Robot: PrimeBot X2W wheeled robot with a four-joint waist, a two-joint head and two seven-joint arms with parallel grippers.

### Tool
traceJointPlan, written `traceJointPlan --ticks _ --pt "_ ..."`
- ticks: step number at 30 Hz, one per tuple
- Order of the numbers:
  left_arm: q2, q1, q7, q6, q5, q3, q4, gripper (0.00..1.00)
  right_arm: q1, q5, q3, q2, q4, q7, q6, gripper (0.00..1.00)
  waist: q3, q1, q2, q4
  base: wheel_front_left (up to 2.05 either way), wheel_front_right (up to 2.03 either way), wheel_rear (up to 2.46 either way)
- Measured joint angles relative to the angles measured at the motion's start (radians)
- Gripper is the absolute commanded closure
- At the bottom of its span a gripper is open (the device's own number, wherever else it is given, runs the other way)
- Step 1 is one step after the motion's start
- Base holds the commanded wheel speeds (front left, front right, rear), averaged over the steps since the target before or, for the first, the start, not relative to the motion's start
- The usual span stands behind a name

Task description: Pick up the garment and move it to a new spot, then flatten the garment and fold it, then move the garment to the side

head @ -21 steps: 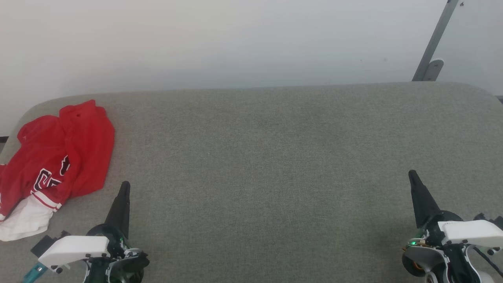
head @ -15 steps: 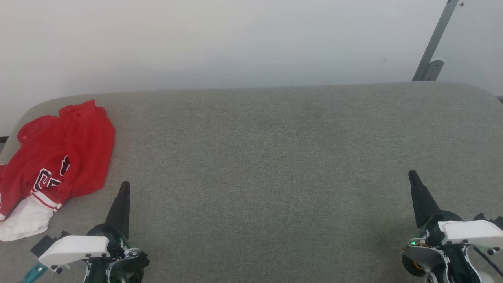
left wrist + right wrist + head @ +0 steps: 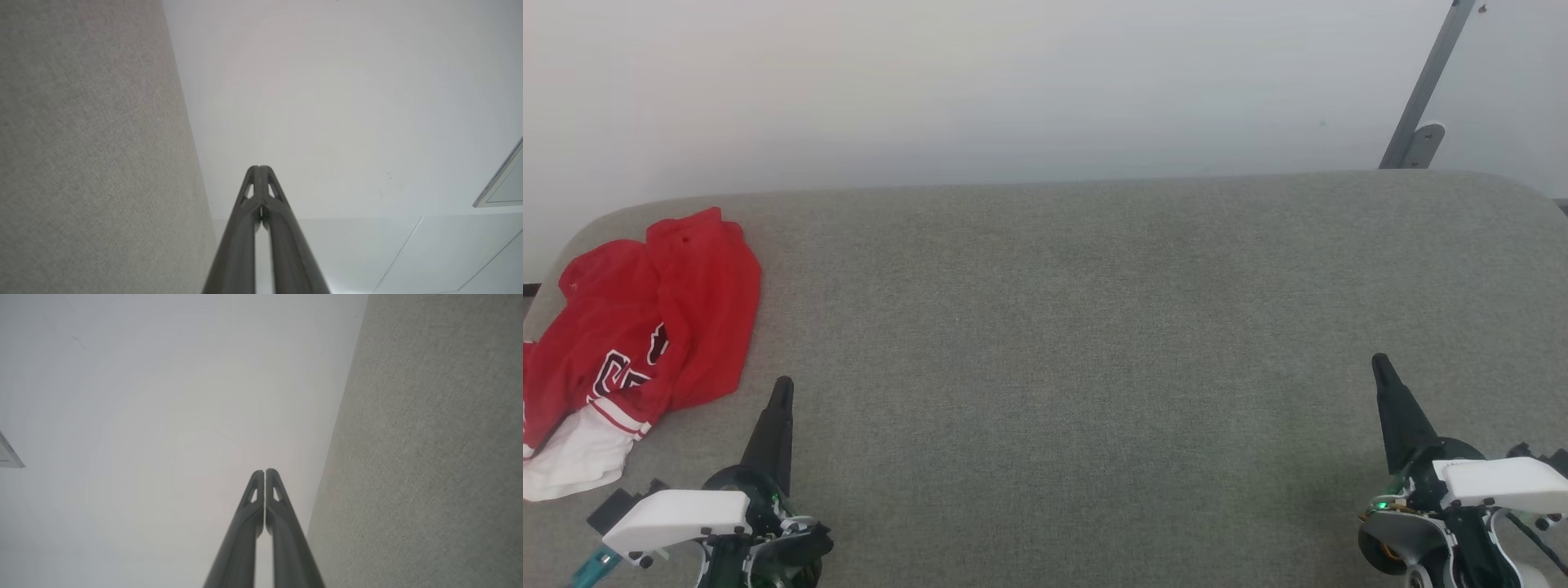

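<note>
1. The garment (image 3: 645, 327), a red T-shirt with a white sleeve and dark, white-outlined letters, lies crumpled at about 9 o'clock in your head view. It rests on the left end of the grey fabric-covered table (image 3: 1062, 327), and part of it runs off the view's left side.
2. Your left gripper (image 3: 783, 385) sits at 7 o'clock with its fingers pressed together and pointing toward 12 o'clock. The shirt is near it, at about 10 o'clock from the tip, and the two are not touching.
3. Your right gripper (image 3: 1378, 361) sits at 5 o'clock, fingers likewise together and holding nothing, well apart from the shirt.
4. Beyond the table, at 12 o'clock, is a plain pale wall (image 3: 1013, 82). A grey metal strut (image 3: 1425, 90) leans against it at 1 o'clock.
5. The step in hand looks like the first one: the pick-up has not yet begun.
6. The left arm is the nearer one. The next move likely calls for parting its fingers, reaching toward 10 o'clock and closing on a raised red fold. From there you would carry the shirt toward the table's open middle.
</note>
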Motion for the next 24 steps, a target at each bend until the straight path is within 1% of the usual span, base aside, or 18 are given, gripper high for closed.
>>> traceJointPlan --ticks 3,4,5,6,9,15,24 --pt "-0.001 0.002 0.000 0.000 0.000 0.000 0.003 1.00 0.002 0.000 0.000 0.000 0.003 0.000 0.000 1.00 0.000 0.0000 0.0000 0.000 0.00 0.00 0.00" --pt "-0.003 0.007 0.000 0.001 0.000 -0.001 0.010 0.00 0.007 0.000 0.001 0.001 0.011 0.000 0.000 0.00 0.000 0.0000 0.0000 0.000 0.00 0.00 0.00" --pt "-0.006 0.015 0.000 0.002 0.000 -0.001 0.020 1.00 0.016 0.000 0.002 0.002 0.020 0.000 0.000 1.00 0.000 0.0000 0.0000 0.000 0.00 0.00 0.00" --pt "-0.010 0.025 0.000 0.004 0.000 -0.002 0.030 0.00 0.027 0.000 0.002 0.004 0.029 0.000 0.000 0.00 0.000 0.0000 0.0000 0.000 0.00 0.00 0.00" --pt "-0.016 0.052 0.000 0.007 0.000 -0.002 0.050 0.00 0.055 0.000 0.007 0.008 0.051 -0.002 0.000 0.00 0.000 0.0000 0.0000 0.000 0.00 0.00 0.00" --pt "-0.013 0.056 -0.009 0.026 0.000 -0.004 0.021 0.00 0.055 -0.023 0.029 0.008 0.047 -0.030 0.000 0.00 -0.001 0.0000 0.0000 0.000 0.00 0.00 0.00" --pt "0.015 0.065 -0.039 0.049 0.034 -0.014 -0.015 0.00 0.048 -0.102 0.051 0.007 0.042 -0.070 0.000 0.00 -0.002 0.0000 0.0000 -0.001 0.00 0.00 0.00"
